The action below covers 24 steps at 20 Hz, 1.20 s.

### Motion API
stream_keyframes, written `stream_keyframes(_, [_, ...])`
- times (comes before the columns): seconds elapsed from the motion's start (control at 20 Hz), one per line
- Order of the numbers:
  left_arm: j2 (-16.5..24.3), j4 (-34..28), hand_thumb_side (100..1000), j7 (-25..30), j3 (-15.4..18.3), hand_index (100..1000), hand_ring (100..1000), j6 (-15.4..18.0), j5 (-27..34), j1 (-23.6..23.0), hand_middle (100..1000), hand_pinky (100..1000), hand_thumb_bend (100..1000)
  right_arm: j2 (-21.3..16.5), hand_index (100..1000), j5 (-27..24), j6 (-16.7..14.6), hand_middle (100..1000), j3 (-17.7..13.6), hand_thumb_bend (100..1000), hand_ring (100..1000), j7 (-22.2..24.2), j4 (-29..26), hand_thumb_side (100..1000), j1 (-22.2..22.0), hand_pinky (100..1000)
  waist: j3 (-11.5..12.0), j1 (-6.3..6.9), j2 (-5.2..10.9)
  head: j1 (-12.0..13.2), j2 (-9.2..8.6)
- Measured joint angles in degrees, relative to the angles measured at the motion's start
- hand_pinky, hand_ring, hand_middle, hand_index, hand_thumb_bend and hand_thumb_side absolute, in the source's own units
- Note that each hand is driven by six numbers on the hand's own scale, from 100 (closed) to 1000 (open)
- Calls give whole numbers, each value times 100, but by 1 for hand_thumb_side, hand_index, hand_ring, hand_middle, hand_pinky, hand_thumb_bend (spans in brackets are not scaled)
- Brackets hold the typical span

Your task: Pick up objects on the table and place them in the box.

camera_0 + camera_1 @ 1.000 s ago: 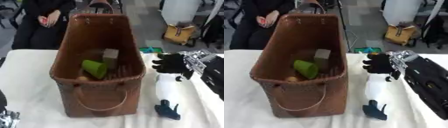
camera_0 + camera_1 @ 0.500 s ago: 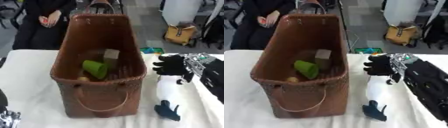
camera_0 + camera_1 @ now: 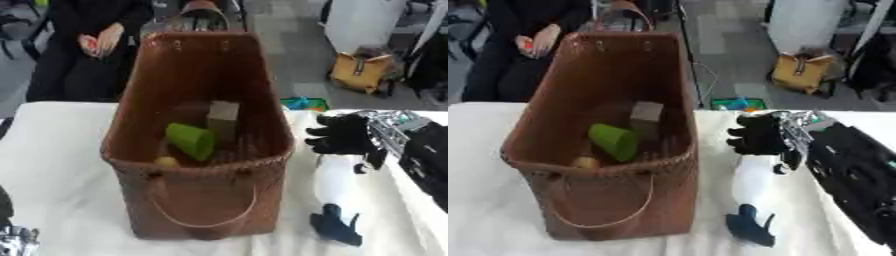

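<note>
Woven brown, the basket [image 3: 201, 200] is standing on the white table [image 3: 61, 165] with a green cup [image 3: 191, 141] lying tilted inside, a tan block [image 3: 222, 115] behind it and a small yellow ball [image 3: 166, 161] at its near wall. Right of the basket, the right hand [image 3: 756, 135] is down at the table with its black fingers [image 3: 739, 141] curled toward the basket, holding nothing. Just nearer the camera, a white spray bottle with a dark blue trigger head is lying on the table, its base close to the hand; whether they are touching cannot be told. At the lower left corner, a bit of the left hand [image 3: 16, 240] is showing, its pose unclear.
</note>
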<state>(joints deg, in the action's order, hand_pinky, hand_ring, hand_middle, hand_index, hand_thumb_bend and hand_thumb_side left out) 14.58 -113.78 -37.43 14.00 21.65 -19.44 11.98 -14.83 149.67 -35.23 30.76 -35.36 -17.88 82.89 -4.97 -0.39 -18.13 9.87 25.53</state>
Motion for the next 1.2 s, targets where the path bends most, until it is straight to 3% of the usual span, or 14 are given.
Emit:
stream_keyframes(0.45, [0, 0, 953, -27, 0, 712, 695, 1, 0, 12, 833, 717, 100, 4, 1000, 0, 0, 1000, 21, 442, 1000, 0, 38, 880, 12, 812, 40, 12, -31, -18, -44])
stream_keyframes(0.95, [0, 0, 931, -44, 0, 706, 693, -1, 0, 20, 830, 718, 100, 21, 1000, 0, 0, 1000, 49, 348, 1000, 0, 67, 851, -1, 815, 74, 32, -34, -52, -94])
stream_keyframes(1.0, [0, 0, 929, -44, 0, 700, 693, -1, 0, 20, 829, 717, 100, 21, 1000, 0, 0, 1000, 52, 235, 1000, 0, 67, 911, -1, 815, 74, 32, -34, -53, -95])
stream_keyframes(1.05, [0, 0, 929, -44, 0, 700, 693, -1, 0, 20, 829, 717, 100, 22, 1000, 0, 0, 1000, 53, 235, 1000, 0, 69, 911, -1, 815, 74, 32, -34, -53, -96])
stream_keyframes(1.1, [0, 0, 929, -44, 0, 695, 693, -1, 0, 20, 829, 717, 100, 24, 1000, 0, 0, 1000, 53, 132, 1000, 0, 75, 970, -1, 817, 74, 32, -34, -54, -96])
stream_keyframes(1.2, [0, 0, 929, -45, 0, 694, 693, -2, 0, 20, 829, 716, 100, 35, 1000, 0, 1, 1000, 51, 100, 1000, -1, 96, 1000, -1, 818, 74, 32, -34, -54, -97])
